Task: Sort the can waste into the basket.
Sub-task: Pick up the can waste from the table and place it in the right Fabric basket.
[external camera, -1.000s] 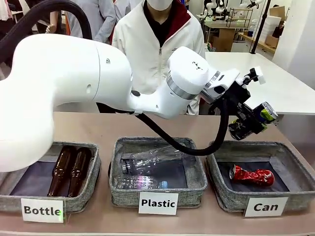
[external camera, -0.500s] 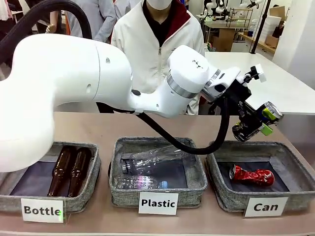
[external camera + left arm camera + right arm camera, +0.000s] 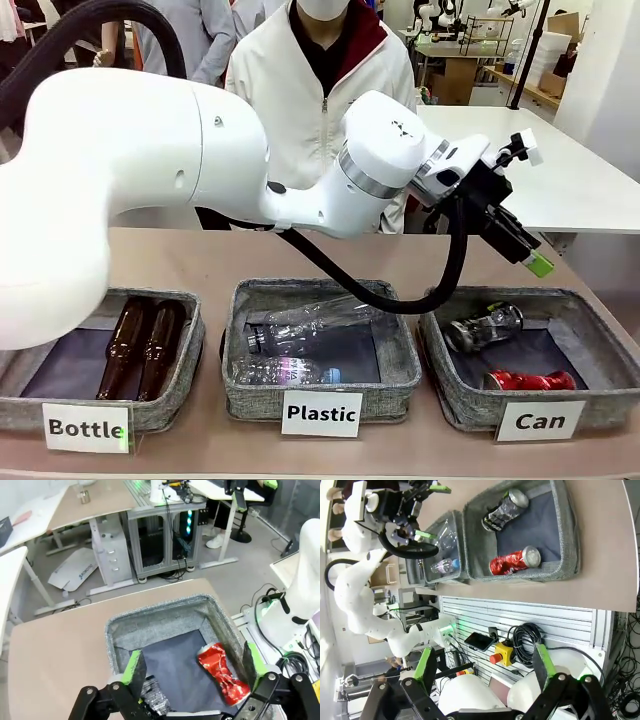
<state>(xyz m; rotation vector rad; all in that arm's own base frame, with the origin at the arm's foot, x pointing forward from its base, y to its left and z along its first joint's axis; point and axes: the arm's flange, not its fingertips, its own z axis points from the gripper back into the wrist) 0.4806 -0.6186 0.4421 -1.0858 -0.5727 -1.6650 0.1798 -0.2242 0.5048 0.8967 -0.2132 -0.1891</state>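
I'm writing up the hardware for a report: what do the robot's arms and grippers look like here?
The left arm is glossy white with rounded links and a silver joint ring; a thick black cable loops beneath its wrist. The left gripper is black and angular, its jaws tipped with green pads. The right gripper matches it: black linkages, green pads.

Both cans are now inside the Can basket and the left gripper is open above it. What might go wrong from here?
1. The black can lies tilted against the far wall of the Can basket, so it may roll and knock the red can.
2. The open left gripper hangs well above the basket's rim, but a low retreat might catch the rim and drag the basket.
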